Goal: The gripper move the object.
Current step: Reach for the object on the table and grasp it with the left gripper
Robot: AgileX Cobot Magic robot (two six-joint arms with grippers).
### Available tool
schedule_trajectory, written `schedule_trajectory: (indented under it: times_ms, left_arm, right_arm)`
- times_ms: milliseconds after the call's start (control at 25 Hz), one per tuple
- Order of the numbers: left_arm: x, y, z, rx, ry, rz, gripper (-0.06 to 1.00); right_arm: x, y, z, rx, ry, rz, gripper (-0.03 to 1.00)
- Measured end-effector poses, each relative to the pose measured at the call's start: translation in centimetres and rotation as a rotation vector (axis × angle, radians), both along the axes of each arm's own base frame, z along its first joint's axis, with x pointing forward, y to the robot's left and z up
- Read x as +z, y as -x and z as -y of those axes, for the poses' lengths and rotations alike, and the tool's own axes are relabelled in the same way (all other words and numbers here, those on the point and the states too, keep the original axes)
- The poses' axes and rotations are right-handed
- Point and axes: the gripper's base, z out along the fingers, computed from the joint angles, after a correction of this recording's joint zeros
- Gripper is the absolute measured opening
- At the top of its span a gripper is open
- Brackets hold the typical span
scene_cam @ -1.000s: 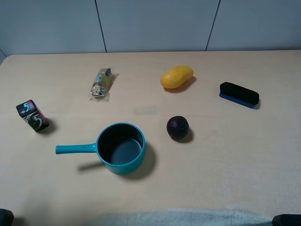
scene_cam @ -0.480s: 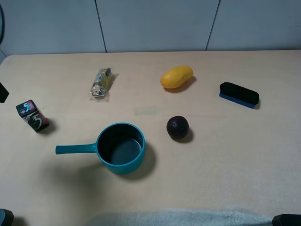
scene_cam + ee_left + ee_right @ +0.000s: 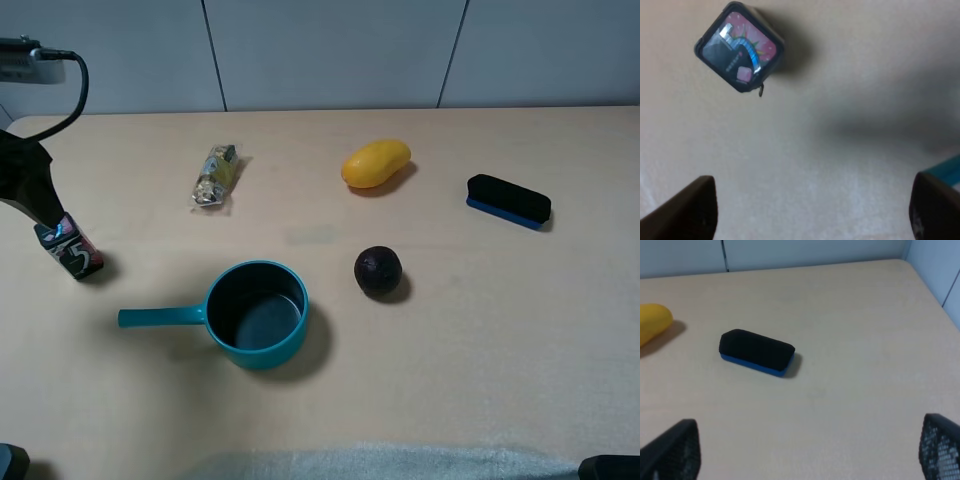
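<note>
At the left edge of the counter (image 3: 480, 380) stands the box (image 3: 75, 255). The left arm (image 3: 30, 185) hangs over its far end, left jaws wide, gripping nothing. To its right a teal pan (image 3: 258, 318) points its handle toward the box, with a wrapper (image 3: 214, 176) farther back. Then come a mango (image 3: 376, 163), a dark round fruit (image 3: 378, 271) and an eraser (image 3: 508, 199). The right jaws are wide.

Pale table (image 3: 480, 330) with box (image 3: 76, 256), wrapper (image 3: 215, 176), mango (image 3: 376, 163), eraser (image 3: 508, 200), teal saucepan (image 3: 268, 354), perhaps an avocado (image 3: 378, 271).

Black box (image 3: 78, 255), white-teal 5s, pink patches; teal pot (image 3: 262, 357); yellow mango (image 3: 375, 163).
</note>
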Motion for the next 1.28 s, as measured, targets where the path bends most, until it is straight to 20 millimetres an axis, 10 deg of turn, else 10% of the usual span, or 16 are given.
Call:
schedule_trajectory:
  times_ms: [560, 1280]
  left_arm:
    - [-0.2, -0.3, -1.0, -0.375, -0.143, 0.012, 0.77]
    - [-6.0, -3.3, -1.4, -0.678, -0.175, -0.165, 0.77]
  right_arm:
    - [0.0, 0.0, 0.0, 0.0, 0.0, 0.0, 0.66]
    - [0.0, 0.0, 0.0, 0.0, 0.0, 0.0, 0.66]
